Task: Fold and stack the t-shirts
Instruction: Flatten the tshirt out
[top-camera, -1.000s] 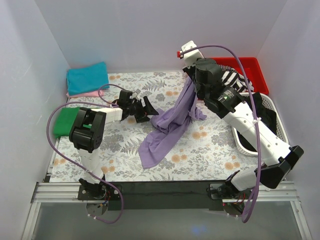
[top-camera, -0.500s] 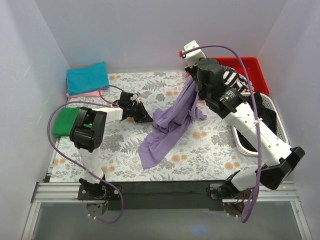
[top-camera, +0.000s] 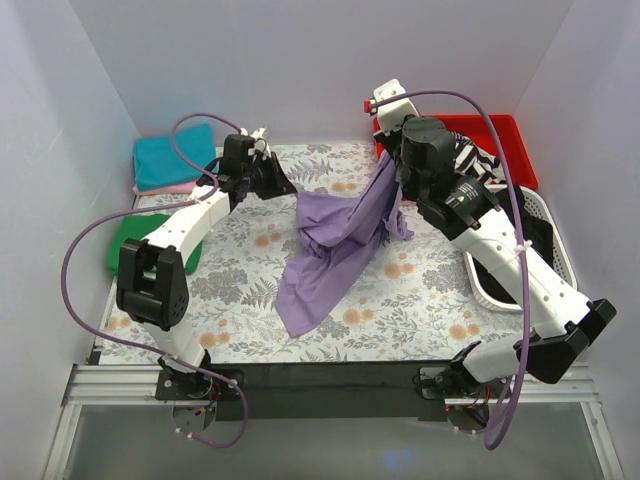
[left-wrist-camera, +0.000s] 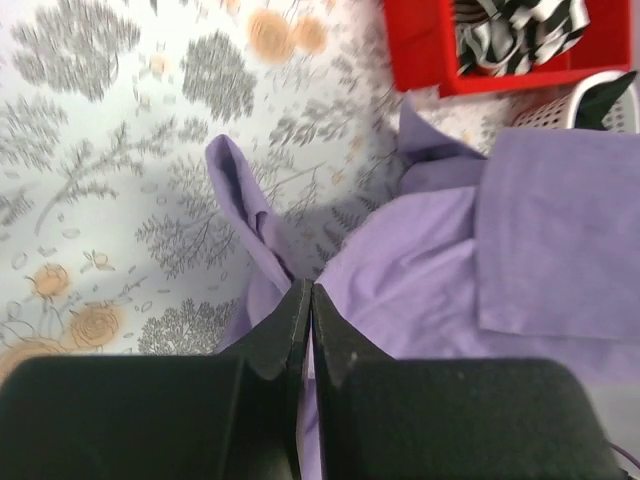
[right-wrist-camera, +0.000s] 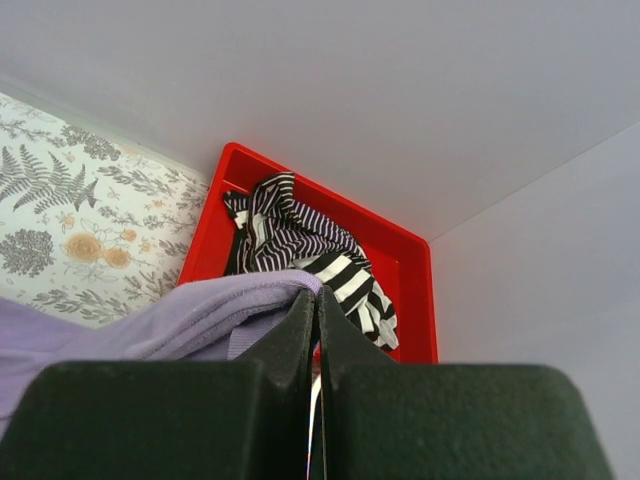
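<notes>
My left gripper (left-wrist-camera: 306, 292) has its fingers pressed together on a raised fold of the lavender t-shirt (left-wrist-camera: 520, 240), the cloth pinched right at the tips and spreading away to the right over the floral tablecloth (left-wrist-camera: 110, 150). My right gripper (right-wrist-camera: 316, 305) is likewise clamped on the same shirt, a bunched edge of it running into the closed fingertips from the left. From above, the shirt hangs between my two arms: high at the right gripper near the back of the table, lifted at one corner by the left gripper, with its lower end trailing on the tablecloth toward the near edge. Just behind the right gripper sits a red bin (right-wrist-camera: 400, 250) holding a black-and-white striped garment (right-wrist-camera: 300, 245), with a white basket (top-camera: 545, 215) beside it. Well apart, at the far left, a folded teal t-shirt (top-camera: 175, 155) lies on a pink t-shirt (top-camera: 160, 188), and a folded green t-shirt (top-camera: 122, 248) lies nearer, by my left arm.
</notes>
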